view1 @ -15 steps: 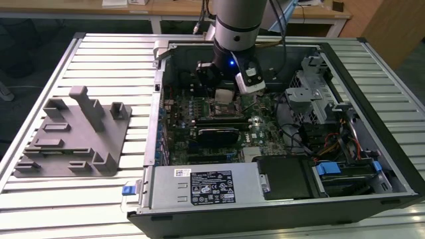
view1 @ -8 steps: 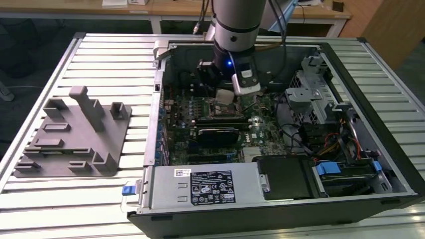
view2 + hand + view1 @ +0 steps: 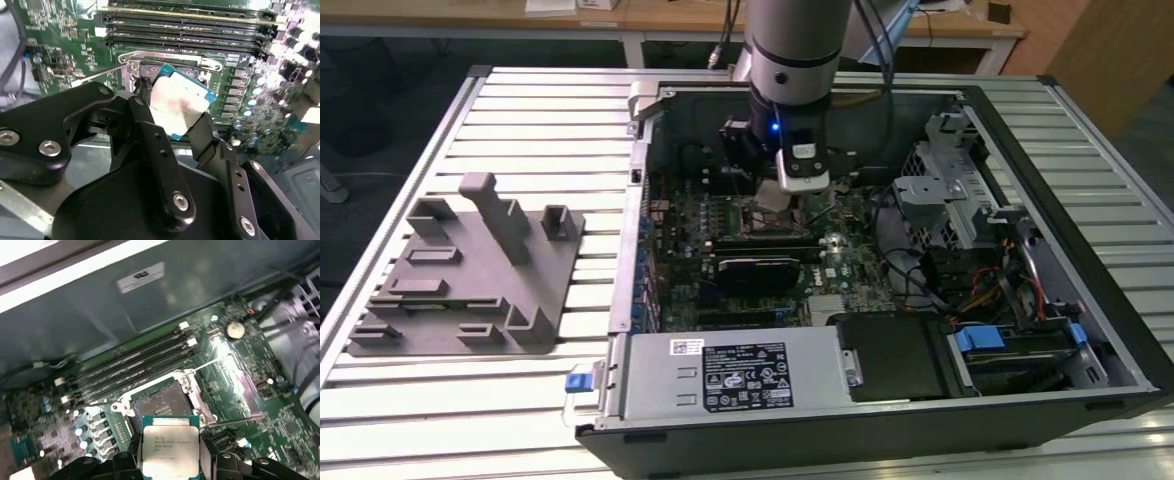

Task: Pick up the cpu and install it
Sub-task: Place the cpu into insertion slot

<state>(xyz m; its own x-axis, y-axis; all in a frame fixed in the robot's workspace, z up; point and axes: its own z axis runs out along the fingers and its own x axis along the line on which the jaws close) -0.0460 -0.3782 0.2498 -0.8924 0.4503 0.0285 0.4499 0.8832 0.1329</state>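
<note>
The end effector (image 3: 170,456) grips the cpu (image 3: 170,450) by two opposite edges, one black finger (image 3: 134,452) on each side, with the silver metal top facing the first wrist view. The cpu hangs inside the open computer case (image 3: 1014,115), close to the black socket (image 3: 159,403), whose metal frame (image 3: 239,385) is swung open. Whether the cpu touches the socket cannot be told. Rows of memory slots (image 3: 135,365) run just beside the socket on the green motherboard (image 3: 854,275). On the exterior view's left, a grey tray (image 3: 467,275) with upright posts sits on the slatted bench (image 3: 534,120), well apart from the case.
</note>
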